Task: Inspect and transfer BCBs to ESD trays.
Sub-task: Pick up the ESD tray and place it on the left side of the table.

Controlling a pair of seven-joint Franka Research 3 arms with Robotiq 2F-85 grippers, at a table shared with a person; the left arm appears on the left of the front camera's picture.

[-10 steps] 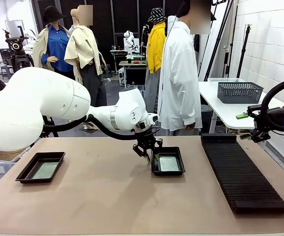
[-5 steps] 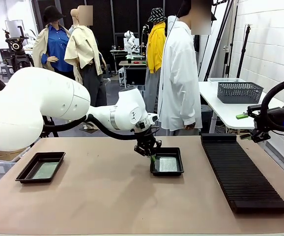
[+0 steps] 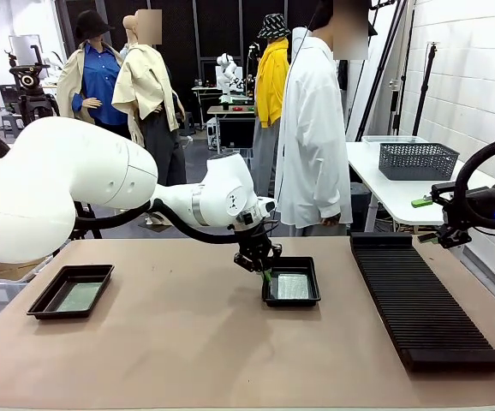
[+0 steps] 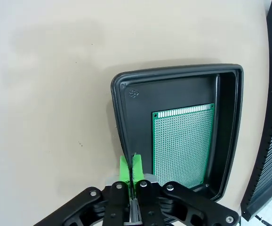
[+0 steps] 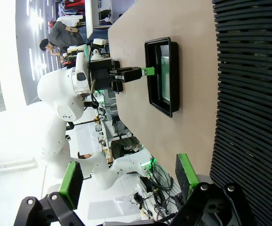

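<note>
A black ESD tray point(image 3: 291, 301) sits mid-table with a green BCB point(image 3: 294, 286) flat on its floor; the left wrist view shows the same tray point(image 4: 173, 75) and board point(image 4: 183, 141). My left gripper point(image 3: 265, 274) is at that tray's left rim, its green pads point(image 4: 124, 167) pressed together over the rim point(image 4: 132, 165), apparently pinching it. A second ESD tray point(image 3: 59, 315) at the table's left holds another BCB point(image 3: 80, 296). My right gripper point(image 3: 427, 203) hovers off the table's right side, its fingers point(image 5: 126, 176) spread wide with nothing between them.
A long black ribbed rack point(image 3: 419, 300) lies along the table's right side, close to the middle tray. A person in a white coat point(image 3: 312, 128) stands at the far edge. A grey mesh basket point(image 3: 417, 160) rests on a white table behind.
The left gripper's fingers, open across the middle tray's left rim a second ago, have closed, and the tray shifted slightly to the left. Since half a second ago nothing has moved.
</note>
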